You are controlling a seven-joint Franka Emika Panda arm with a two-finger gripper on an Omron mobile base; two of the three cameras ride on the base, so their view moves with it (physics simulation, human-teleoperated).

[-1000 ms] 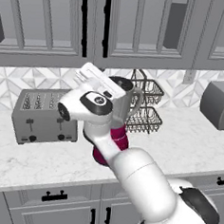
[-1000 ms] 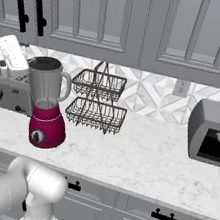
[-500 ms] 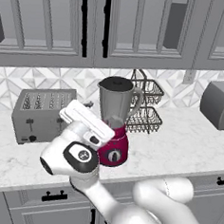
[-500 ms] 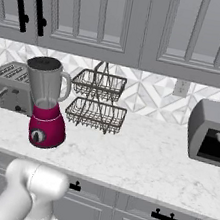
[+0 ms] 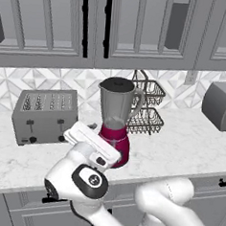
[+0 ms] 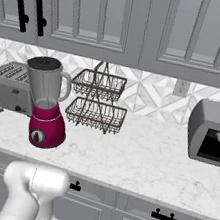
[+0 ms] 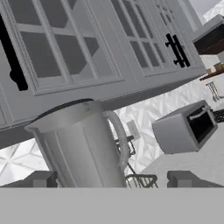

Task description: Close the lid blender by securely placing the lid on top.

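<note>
Currently the blender (image 5: 115, 121) is seen on the counter (image 5: 189, 140) right of the toaster (image 5: 45, 115), its lid (image 6: 45, 62) atop. Gripper (image 7: 111, 180) fingers (image 7: 40, 179) are held apart before the jar.

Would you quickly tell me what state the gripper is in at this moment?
Gripper: open and empty; in the hand view its two fingertips stand wide apart with nothing between them, the blender jar beyond.

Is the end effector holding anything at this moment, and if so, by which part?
Nothing is held. In the hand view the end effector is open with nothing between its fingertips, facing the blender jar; the lid looks already seated on the jar.
</note>
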